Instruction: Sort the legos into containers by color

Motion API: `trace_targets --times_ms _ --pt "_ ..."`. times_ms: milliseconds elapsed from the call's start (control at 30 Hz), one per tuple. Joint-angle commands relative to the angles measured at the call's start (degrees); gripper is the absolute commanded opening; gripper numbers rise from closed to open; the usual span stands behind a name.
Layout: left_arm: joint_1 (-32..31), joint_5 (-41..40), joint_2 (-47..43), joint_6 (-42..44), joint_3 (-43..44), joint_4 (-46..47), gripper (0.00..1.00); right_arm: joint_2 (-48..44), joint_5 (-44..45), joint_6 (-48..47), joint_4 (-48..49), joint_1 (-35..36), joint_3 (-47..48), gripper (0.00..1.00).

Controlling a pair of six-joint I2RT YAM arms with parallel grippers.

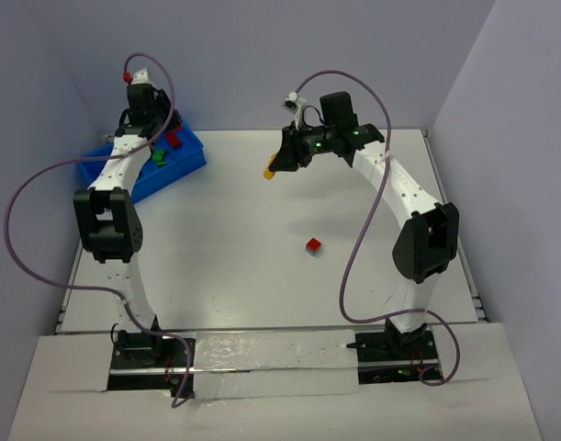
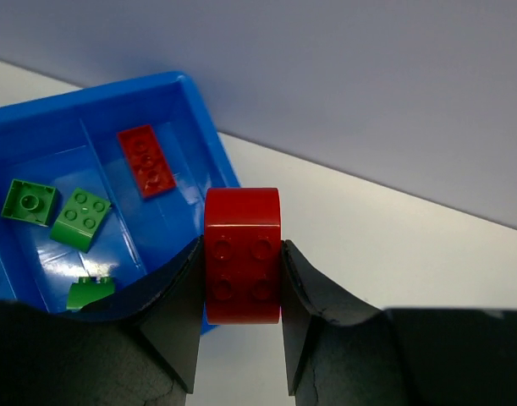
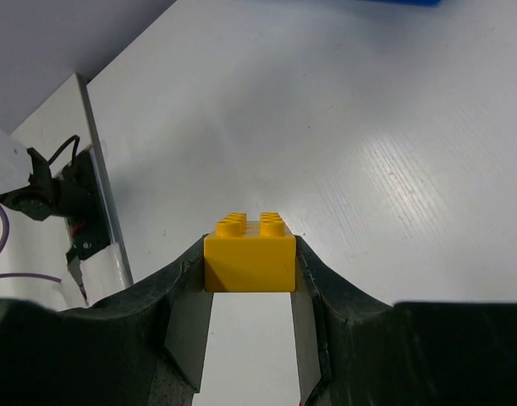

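My left gripper [image 2: 243, 283] is shut on a red lego [image 2: 243, 254] with a rounded top, held above the right rim of the blue container [image 2: 193, 101]. Inside its compartments lie a flat red lego [image 2: 145, 159] and three green legos [image 2: 29, 201] [image 2: 82, 218] [image 2: 90, 292]. In the top view the container [image 1: 190, 158] sits at the table's back left. My right gripper [image 3: 250, 283] is shut on a yellow lego [image 3: 250, 264], raised over the table's back middle [image 1: 272, 171]. One small red lego [image 1: 313, 245] lies loose on the table, right of centre.
Grey walls close off the table at the back and both sides. A purple cable loops from each arm. The right wrist view shows an arm base with wires [image 3: 72, 211] at the table's near edge.
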Motion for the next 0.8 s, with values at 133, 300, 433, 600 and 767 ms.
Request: trace_targets --times_ms 133,300,433,600,767 --pt "-1.1 -7.6 7.3 4.4 6.4 1.3 0.0 -2.2 2.2 -1.3 0.1 -0.3 0.6 0.0" --pt "-1.1 -8.4 9.7 4.2 6.0 1.7 0.0 -1.9 2.5 -1.3 0.2 -0.5 0.8 0.0" --pt "-1.2 -8.6 11.2 4.2 6.0 1.6 0.07 -1.8 3.1 -1.2 0.0 -0.7 1.1 0.0" --pt "-1.3 -8.2 11.7 4.5 5.6 1.8 0.29 -1.6 3.4 -1.3 0.0 -0.8 1.5 0.0" --pt "-1.3 -8.1 12.4 5.1 7.1 2.0 0.44 -0.9 3.2 -1.0 0.1 -0.8 2.2 0.0"
